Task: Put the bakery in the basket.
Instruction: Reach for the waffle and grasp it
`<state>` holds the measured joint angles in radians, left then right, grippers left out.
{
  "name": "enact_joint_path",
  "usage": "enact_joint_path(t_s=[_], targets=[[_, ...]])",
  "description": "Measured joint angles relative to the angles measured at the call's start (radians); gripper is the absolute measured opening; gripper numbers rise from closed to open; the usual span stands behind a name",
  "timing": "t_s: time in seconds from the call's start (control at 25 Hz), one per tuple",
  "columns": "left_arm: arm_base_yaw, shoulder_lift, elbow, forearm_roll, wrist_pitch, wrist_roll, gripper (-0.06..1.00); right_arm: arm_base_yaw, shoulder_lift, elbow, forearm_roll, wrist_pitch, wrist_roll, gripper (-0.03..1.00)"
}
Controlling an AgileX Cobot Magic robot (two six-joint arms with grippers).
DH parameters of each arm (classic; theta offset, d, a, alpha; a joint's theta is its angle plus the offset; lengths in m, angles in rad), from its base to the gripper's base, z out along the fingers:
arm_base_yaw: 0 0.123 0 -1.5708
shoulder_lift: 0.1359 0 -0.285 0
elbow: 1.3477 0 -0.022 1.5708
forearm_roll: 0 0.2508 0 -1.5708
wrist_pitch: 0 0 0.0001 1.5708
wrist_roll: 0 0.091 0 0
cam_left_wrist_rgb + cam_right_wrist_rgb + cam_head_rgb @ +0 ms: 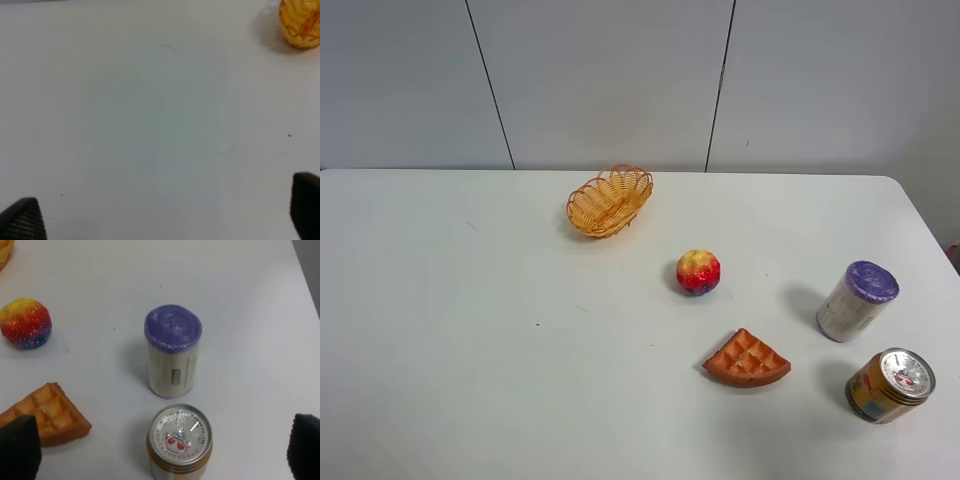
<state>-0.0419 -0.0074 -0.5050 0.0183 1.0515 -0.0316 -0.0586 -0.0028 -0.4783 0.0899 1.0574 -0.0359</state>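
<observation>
The bakery, an orange-brown waffle wedge (747,359), lies on the white table (470,330) at the front right; it also shows in the right wrist view (47,412). The wicker basket (610,200) stands empty at the back middle, well apart from the waffle; the left wrist view shows its end (300,22). Neither arm shows in the exterior high view. My left gripper (164,212) is open and empty over bare table. My right gripper (161,447) is open and empty, well above the table.
A red-yellow fruit ball (698,272) lies between the basket and the waffle. A purple-lidded cylinder (857,300) and a metal-topped can (890,385) stand to the right of the waffle, near the table's right edge.
</observation>
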Motion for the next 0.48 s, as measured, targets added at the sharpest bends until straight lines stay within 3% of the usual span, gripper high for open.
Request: enact_joint_path(t_s=[0.48], targets=[[0.0,0.0,0.0,0.0,0.0,0.0,1.0,0.0,0.0,0.0,0.0,0.0,0.0,0.99]])
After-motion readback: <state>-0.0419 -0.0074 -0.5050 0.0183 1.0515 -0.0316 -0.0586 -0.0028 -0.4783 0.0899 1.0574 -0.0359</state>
